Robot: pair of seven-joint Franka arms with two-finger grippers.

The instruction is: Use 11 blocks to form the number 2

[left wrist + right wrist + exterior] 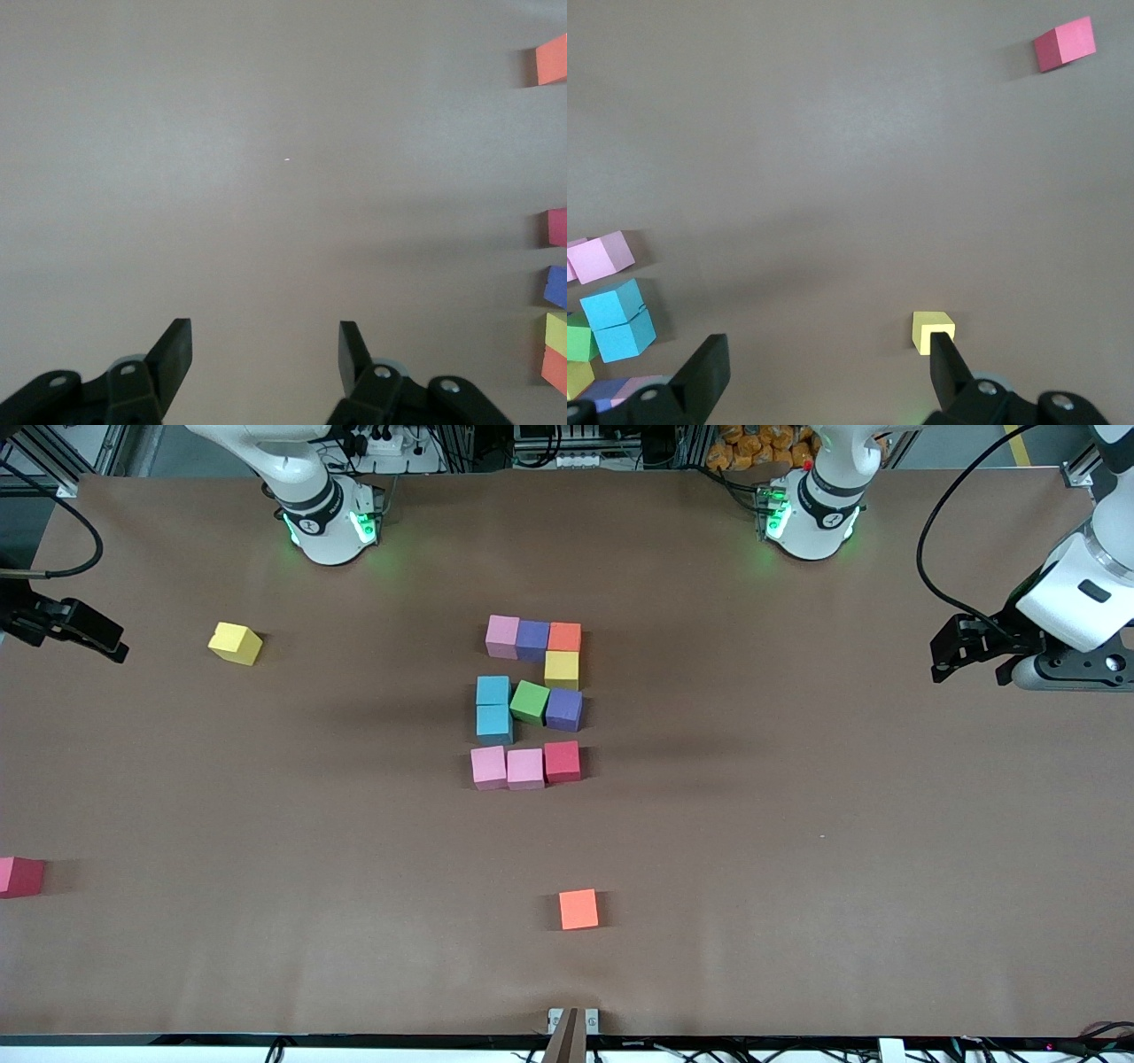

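Across the brown paper-covered worktop (797, 850), wide and bare for most of its spread; faint creases, cables and rack frames along the edge by the robot bases.

At mid-worktop, the blocks (529, 701) packed into a figure: top row pink, purple, orange; yellow under the orange; then blue, green, purple; second blue below the first; bottom row pink, pink, red. Green one turned slightly askew; small gaps between rows.

Off the figure: spare yellow block (236, 643) toward the right arm's end; spare orange block (578, 909) nearer the front camera than the figure; dark pink block (19, 876) at the right arm's end, cut off by the frame edge.

Left pincer (266, 354) raised over bare worktop at the left arm's end, jaws parted, nothing between them. Right pincer (828, 372) up at the other end, half out of the front view, jaws spread wide, empty. Both arms waiting.

Small metal bracket (573, 1020) at the worktop's front edge, purpose unreadable.
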